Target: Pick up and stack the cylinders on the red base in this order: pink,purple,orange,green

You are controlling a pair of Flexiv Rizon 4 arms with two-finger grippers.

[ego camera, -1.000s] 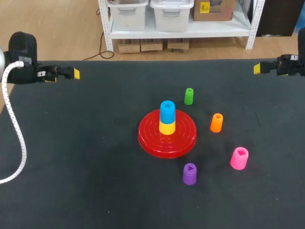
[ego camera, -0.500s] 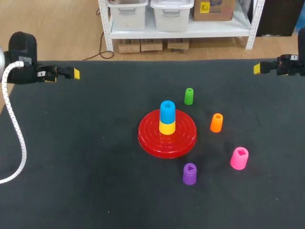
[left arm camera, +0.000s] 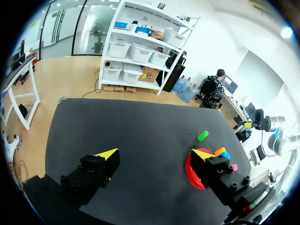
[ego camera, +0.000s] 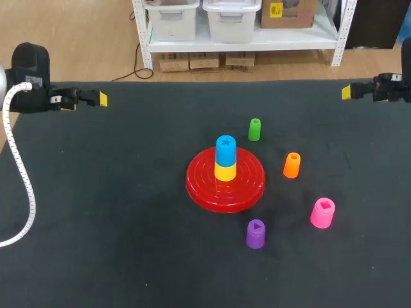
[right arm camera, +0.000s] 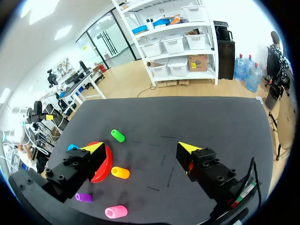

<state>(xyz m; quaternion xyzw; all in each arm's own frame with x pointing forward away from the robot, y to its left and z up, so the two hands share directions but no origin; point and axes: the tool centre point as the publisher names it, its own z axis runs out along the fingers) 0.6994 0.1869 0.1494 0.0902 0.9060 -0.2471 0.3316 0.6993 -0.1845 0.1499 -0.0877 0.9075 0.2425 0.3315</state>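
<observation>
Cylinders in four colours stand loose and upright on the black worktop (ego camera: 115, 212), all on the right side of the red base (ego camera: 199, 186) and none touching another. The green cylinder (ego camera: 255, 129) is just past the base's far right edge. The orange cylinder (ego camera: 291, 165) stands near its right rim. The pink cylinder (ego camera: 322, 213) is further out toward the near right, and the purple cylinder (ego camera: 255, 233) is just off the near edge. On the middle of the base a blue cylinder (ego camera: 225, 149) sits on a yellow cylinder (ego camera: 225, 172), making a short upright stack.

The left arm (ego camera: 32, 80) is at the worktop's far left corner, with a white cable (ego camera: 19, 179) hanging along that side. The left fingers (left arm camera: 98, 168) are spread wide, with only bare worktop between them, well apart from every cylinder. In the left wrist view one finger hides part of the base. A small pink spot beside that finger is probably the pink cylinder, though it is too small to be sure.

The right arm (ego camera: 393, 86) is at the far right corner. The right fingers (right arm camera: 77, 168) are likewise spread wide and grip nothing. In the right wrist view the green and orange cylinders lie ahead of them, and the purple and pink ones are beside the finger that partly covers the base.
</observation>
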